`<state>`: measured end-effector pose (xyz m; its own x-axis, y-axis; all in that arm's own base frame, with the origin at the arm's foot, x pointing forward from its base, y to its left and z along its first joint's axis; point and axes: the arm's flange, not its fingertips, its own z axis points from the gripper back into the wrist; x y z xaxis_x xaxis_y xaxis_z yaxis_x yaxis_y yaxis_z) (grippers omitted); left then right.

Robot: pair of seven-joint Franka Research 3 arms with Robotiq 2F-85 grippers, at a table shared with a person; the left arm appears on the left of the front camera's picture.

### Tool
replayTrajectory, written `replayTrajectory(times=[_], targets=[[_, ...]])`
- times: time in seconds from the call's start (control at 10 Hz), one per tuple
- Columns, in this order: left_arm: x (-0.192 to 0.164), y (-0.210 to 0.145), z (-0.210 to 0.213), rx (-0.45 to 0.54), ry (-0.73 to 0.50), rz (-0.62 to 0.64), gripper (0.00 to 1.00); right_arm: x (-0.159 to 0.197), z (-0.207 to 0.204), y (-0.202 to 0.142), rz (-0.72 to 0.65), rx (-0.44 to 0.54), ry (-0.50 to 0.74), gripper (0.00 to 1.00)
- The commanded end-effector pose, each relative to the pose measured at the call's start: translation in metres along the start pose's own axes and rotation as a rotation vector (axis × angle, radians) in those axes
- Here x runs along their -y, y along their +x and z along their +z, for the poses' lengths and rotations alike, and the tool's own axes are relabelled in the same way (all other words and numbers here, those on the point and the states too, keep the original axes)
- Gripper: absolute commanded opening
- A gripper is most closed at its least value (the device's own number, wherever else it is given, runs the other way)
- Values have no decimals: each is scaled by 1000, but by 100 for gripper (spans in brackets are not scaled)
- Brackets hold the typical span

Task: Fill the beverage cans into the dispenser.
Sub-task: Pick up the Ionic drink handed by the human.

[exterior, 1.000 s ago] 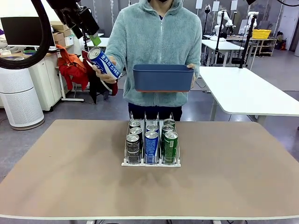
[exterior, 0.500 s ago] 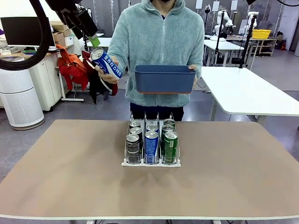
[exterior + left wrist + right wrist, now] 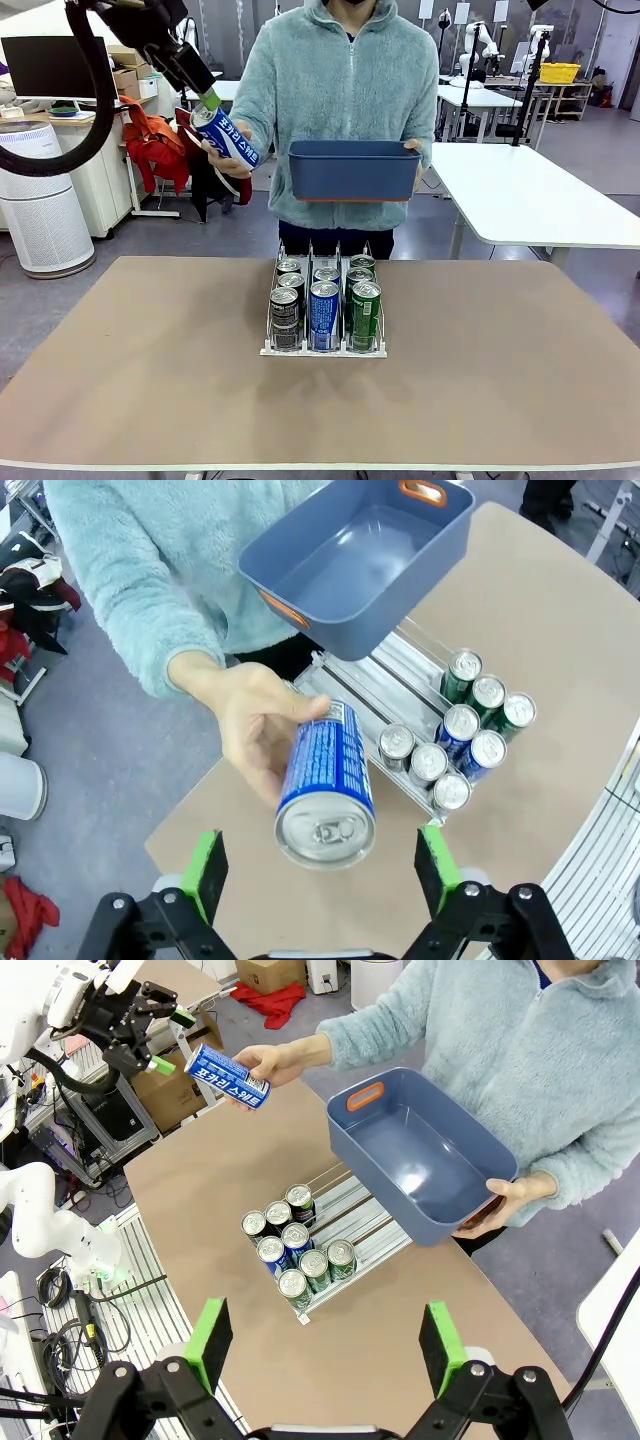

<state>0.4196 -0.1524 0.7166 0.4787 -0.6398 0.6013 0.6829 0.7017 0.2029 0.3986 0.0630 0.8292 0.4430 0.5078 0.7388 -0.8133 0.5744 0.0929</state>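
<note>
Across the table, a person holds out a blue-and-white can (image 3: pixel 227 136) in one hand (image 3: pixel 250 725) | other hand grips a dark blue bin (image 3: pixel 353 169) | left gripper (image 3: pixel 320 865) gapes before the can's top | right gripper (image 3: pixel 325 1348) spread, nothing held | dispenser (image 3: pixel 324 349) at mid-table holds eight cans (image 3: pixel 324 314)

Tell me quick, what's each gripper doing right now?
Left gripper: open, empty, jaws either side of the blue can that the person's hand offers.
Right gripper: open, empty, high above the table.
</note>
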Motion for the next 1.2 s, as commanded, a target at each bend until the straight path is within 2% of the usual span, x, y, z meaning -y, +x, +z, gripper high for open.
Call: replayTrajectory(times=[0.0, 1.1], targets=[[-4, -14, -11, 59, -32, 28, 100, 0, 1, 0, -1, -6, 5, 100], [-16, -33, -65, 104, -81, 92, 100, 0, 1, 0, -1, -6, 5, 100]])
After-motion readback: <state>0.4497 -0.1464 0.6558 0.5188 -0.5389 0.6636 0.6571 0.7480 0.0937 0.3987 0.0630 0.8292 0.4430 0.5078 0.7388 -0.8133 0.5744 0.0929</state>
